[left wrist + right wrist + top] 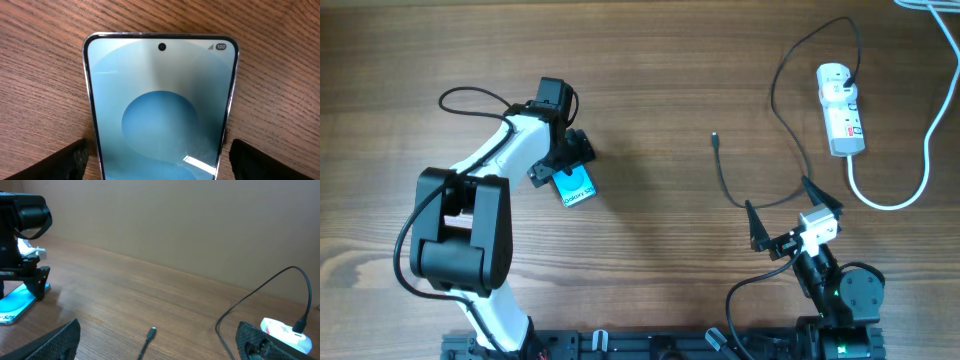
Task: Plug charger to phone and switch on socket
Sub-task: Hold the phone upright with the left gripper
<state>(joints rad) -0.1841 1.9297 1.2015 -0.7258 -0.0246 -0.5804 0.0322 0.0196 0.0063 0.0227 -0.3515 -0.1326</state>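
Turquoise-blue with a darker oval, the white-edged phone [578, 188] lies flat on the wooden table [650, 90]. Its long axis runs away from the left wrist camera, camera-hole end farthest. We see the left gripper [562, 165] bent down over the phone, fingers [65, 161] spread either side, clear of its edges. Well apart from the phone, the right gripper [788, 212] is raised, spread wide, gripping nothing. The charger [716, 140] tip lies between phone and right gripper, and the socket [840, 110] lies farther off.
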